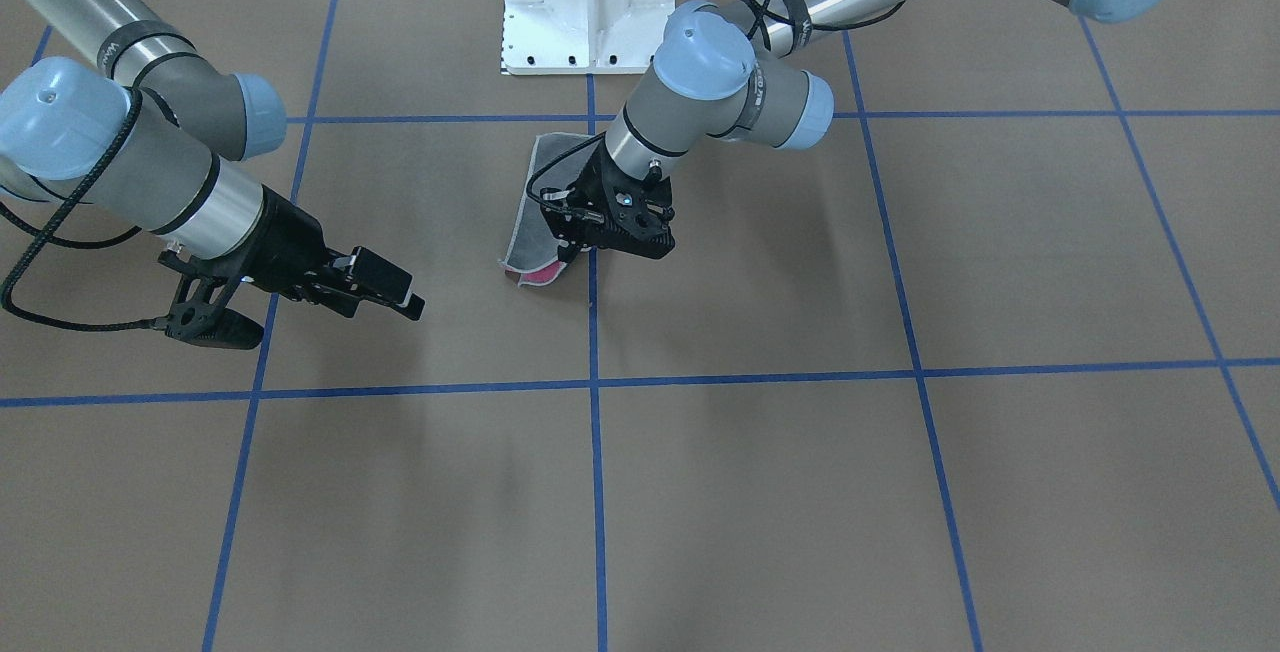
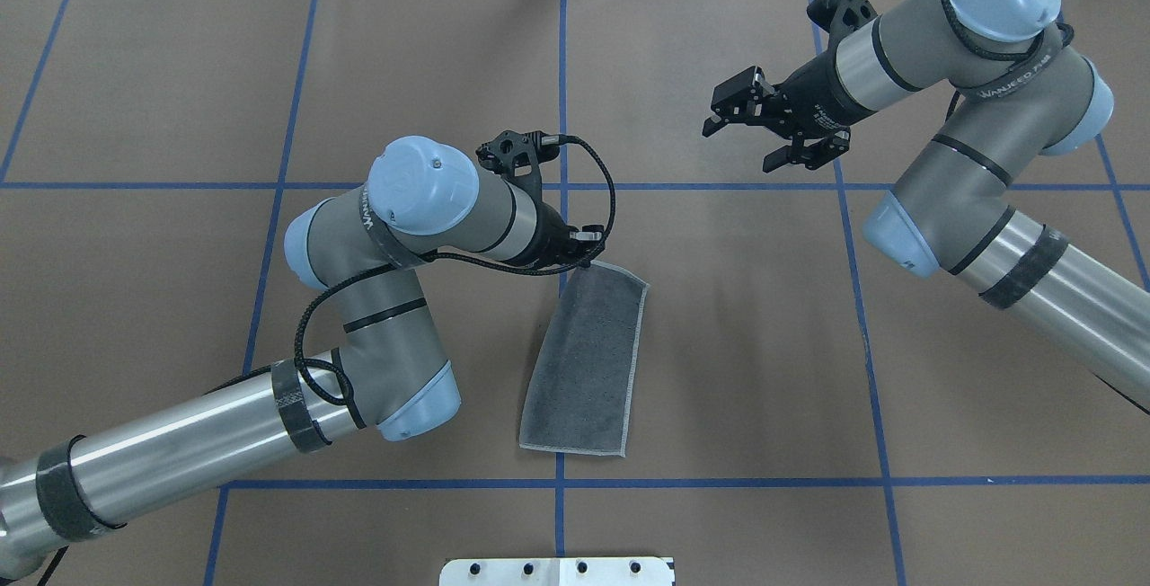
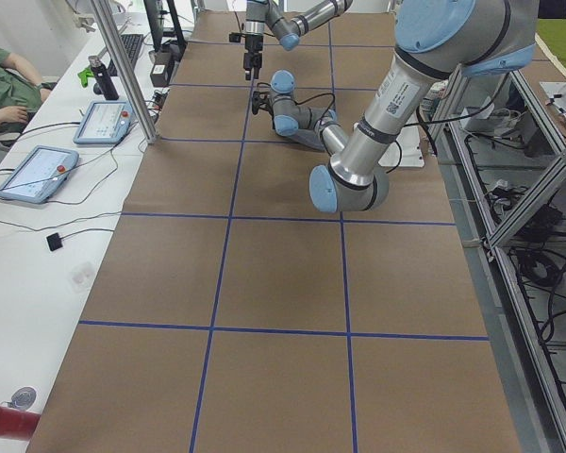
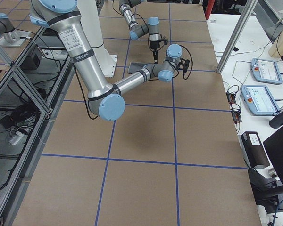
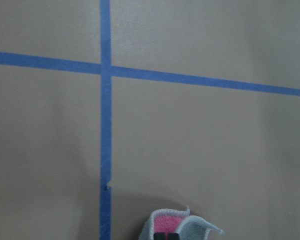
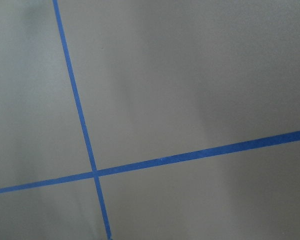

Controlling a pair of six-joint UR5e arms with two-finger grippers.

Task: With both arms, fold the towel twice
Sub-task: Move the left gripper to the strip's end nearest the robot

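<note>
Right up close under the left arm's camera is a little curl of the towel [image 5: 179, 226], grey outside and pink inside. The left gripper [image 2: 579, 261] is pinched shut on that end. The end is lifted a bit off the table [image 2: 764, 370].

The towel looks folded one time already. It is a long thin strip, grey side up, in the middle of the table, partly over a blue tape line [image 2: 562, 74]. Its long way runs from the robot's side out to the far side, leaning a little. The left gripper has the far short end, near one corner. The near short end lies flat, not far from the robot's white base [image 2: 557, 571].

The right gripper [image 2: 738, 144] holds nothing, and its two fingers are apart. It hangs well away from the towel, out to the robot's right and farther out than the held end. So the left one is much nearer.

I think the second fold is the step now. The held end would need to come back along the strip, toward the robot, and land on the near end. With only one corner held, the other far corner could droop and make the fold crooked.
</note>
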